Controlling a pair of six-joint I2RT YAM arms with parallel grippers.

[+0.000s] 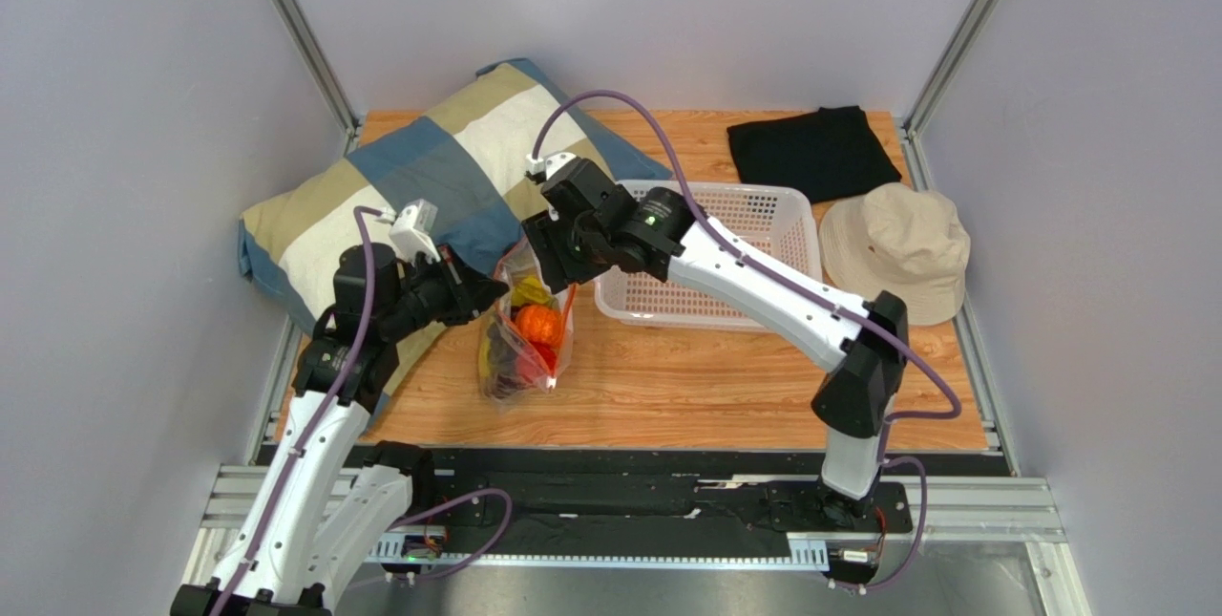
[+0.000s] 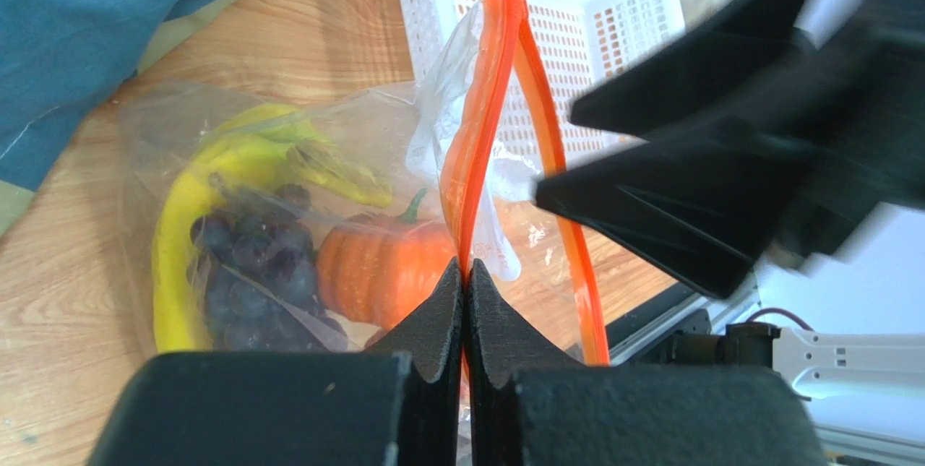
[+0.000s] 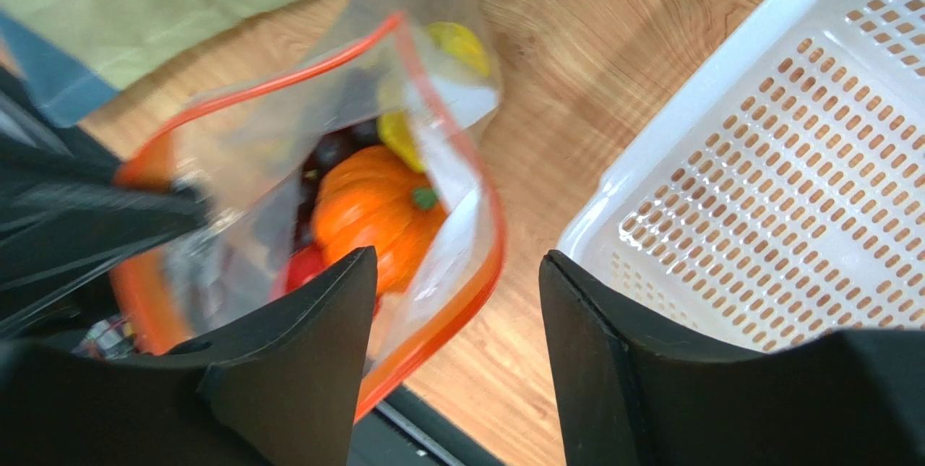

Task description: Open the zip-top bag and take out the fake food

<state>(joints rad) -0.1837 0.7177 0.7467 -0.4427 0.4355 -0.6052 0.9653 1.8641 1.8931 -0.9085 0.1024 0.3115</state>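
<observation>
Zip-top bag point(image 1: 524, 337) beside the white basket point(image 1: 746, 201) gapes open, my left gripper point(image 2: 465, 271) clenched on its orange zipper strip point(image 2: 489, 108), right gripper point(image 3: 456, 260) spread empty, fake food point(image 3: 369, 211) not yet removed.

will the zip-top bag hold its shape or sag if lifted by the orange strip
Probably floppy: the zip-top bag is thin crinkled film, and its zipper strip bends where the left claw pinches it. It would likely sag bottom-heavy, as the banana, grapes and orange fruit lie loose inside and could shift.
</observation>
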